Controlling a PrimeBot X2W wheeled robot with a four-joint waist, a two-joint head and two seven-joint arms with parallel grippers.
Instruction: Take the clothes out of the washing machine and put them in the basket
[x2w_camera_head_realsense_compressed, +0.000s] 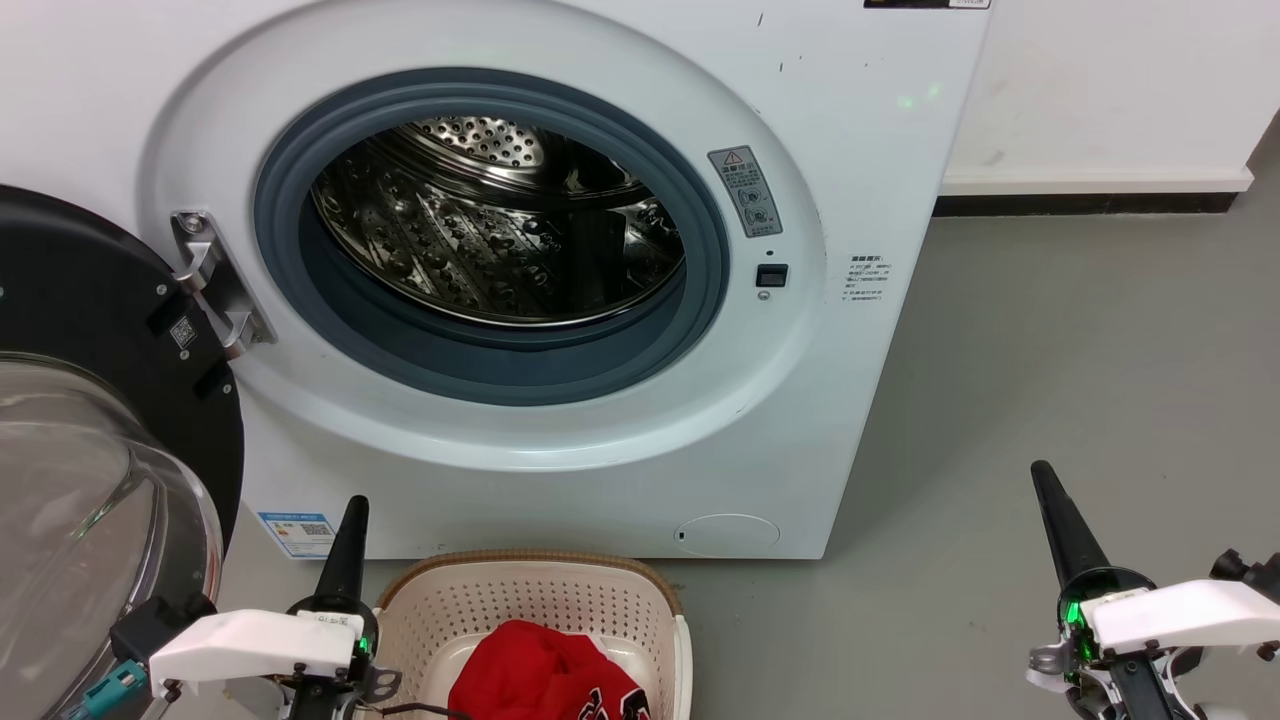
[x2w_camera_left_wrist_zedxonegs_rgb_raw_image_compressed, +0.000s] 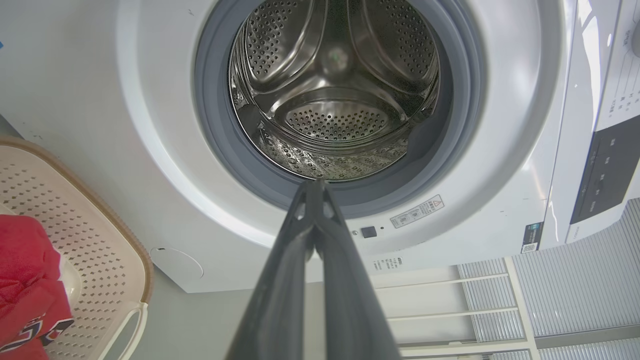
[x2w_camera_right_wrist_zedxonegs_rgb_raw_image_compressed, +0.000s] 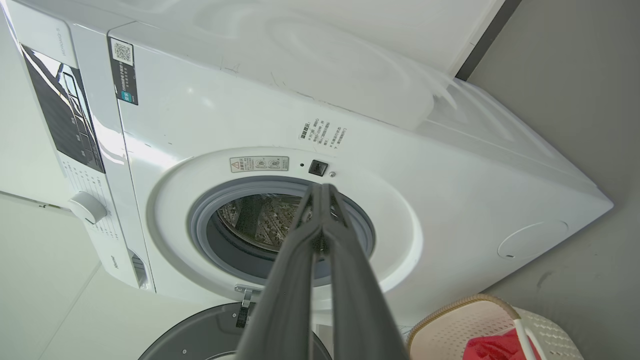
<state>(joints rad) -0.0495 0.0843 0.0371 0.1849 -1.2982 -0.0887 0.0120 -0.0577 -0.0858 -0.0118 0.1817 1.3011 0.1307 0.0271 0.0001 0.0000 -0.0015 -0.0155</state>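
Note:
The white washing machine (x2w_camera_head_realsense_compressed: 860, 150) stands with its porthole open, and its steel drum (x2w_camera_head_realsense_compressed: 500, 220) holds no fabric that I can see. Red clothes (x2w_camera_head_realsense_compressed: 545, 675) lie in the cream basket (x2w_camera_head_realsense_compressed: 530, 600) on the floor in front of it, with a lettered patch showing. My left gripper (x2w_camera_head_realsense_compressed: 355, 505) is shut, just left of the basket, holding nothing. My right gripper (x2w_camera_head_realsense_compressed: 1042, 470) is shut too, over the floor to the right. In the left wrist view the shut gripper (x2w_camera_left_wrist_zedxonegs_rgb_raw_image_compressed: 315, 184) points at the drum (x2w_camera_left_wrist_zedxonegs_rgb_raw_image_compressed: 335, 90); the basket (x2w_camera_left_wrist_zedxonegs_rgb_raw_image_compressed: 90, 235) and clothes (x2w_camera_left_wrist_zedxonegs_rgb_raw_image_compressed: 25, 270) sit at left.
The black-ringed glass door (x2w_camera_head_realsense_compressed: 90, 460) hangs open at the left, close to my left arm. Grey floor (x2w_camera_head_realsense_compressed: 1080, 350) stretches to the right of the machine, bounded by a white wall with a dark skirting strip (x2w_camera_head_realsense_compressed: 1090, 203).

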